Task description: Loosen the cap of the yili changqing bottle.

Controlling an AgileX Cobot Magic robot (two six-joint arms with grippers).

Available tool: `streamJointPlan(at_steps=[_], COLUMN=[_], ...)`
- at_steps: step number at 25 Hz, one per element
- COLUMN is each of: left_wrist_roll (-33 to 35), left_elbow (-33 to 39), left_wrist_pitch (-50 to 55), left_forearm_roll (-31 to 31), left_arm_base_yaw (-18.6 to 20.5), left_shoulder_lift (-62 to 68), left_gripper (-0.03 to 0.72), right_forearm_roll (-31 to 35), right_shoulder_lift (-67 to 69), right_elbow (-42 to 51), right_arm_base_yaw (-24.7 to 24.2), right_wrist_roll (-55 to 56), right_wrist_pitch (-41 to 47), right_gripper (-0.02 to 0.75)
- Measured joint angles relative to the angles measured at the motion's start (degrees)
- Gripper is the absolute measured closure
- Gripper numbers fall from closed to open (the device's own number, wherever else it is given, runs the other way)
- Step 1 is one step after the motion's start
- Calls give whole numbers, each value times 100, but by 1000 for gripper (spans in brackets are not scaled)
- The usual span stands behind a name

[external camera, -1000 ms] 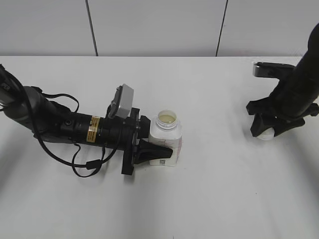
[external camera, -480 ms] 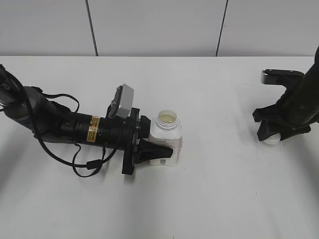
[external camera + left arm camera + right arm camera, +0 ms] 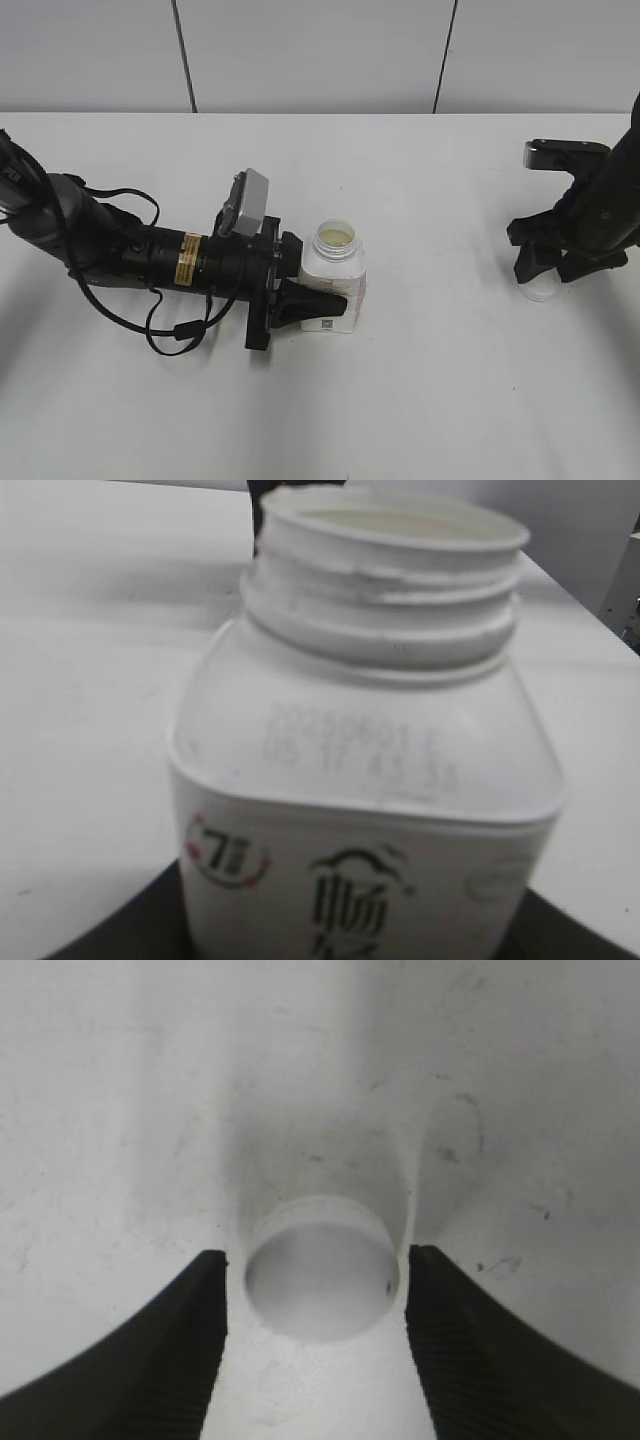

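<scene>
The yili changqing bottle (image 3: 334, 283) stands upright mid-table with its neck open and pale yellowish contents showing. It fills the left wrist view (image 3: 365, 780). My left gripper (image 3: 320, 303) is shut on the bottle's body from the left. The white cap (image 3: 538, 288) lies on the table at the far right. In the right wrist view the cap (image 3: 322, 1278) sits between the two black fingers with small gaps on both sides. My right gripper (image 3: 548, 268) is open just above the cap.
The white table (image 3: 420, 400) runs to a pale panelled wall at the back. The left arm's cables (image 3: 165, 330) loop on the table beside the arm.
My right gripper moved right with the cap, lowered it onto the table and opened off it. The left gripper and bottle have not moved.
</scene>
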Motion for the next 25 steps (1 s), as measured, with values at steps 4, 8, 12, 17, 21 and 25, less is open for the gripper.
streamJointPlan(at_steps=[4, 8, 12, 17, 21, 25], left_wrist_roll=[0, 0, 0, 0, 0, 0], left_elbow=[0, 0, 0, 0, 0, 0], left_wrist_pitch=[5, 5, 5, 12, 12, 17], left_forearm_roll=[0, -5, -30, -154, -205, -216], left_arm_base_yaw=[0, 0, 0, 0, 0, 0], left_shoulder_lift=[0, 0, 0, 0, 0, -12], left_gripper=[342, 342, 337, 209, 101, 90], right_forearm_roll=[0, 0, 0, 5, 5, 5], right_shoulder_lift=[0, 0, 0, 0, 0, 0], right_elbow=[0, 0, 0, 0, 0, 0], right_arm_base_yaw=[0, 0, 0, 0, 0, 0], right_wrist_roll=[43, 96, 102, 108, 114, 122], right_wrist_pitch=[0, 0, 0, 0, 0, 0], right_gripper=[208, 192, 191, 191, 191, 191])
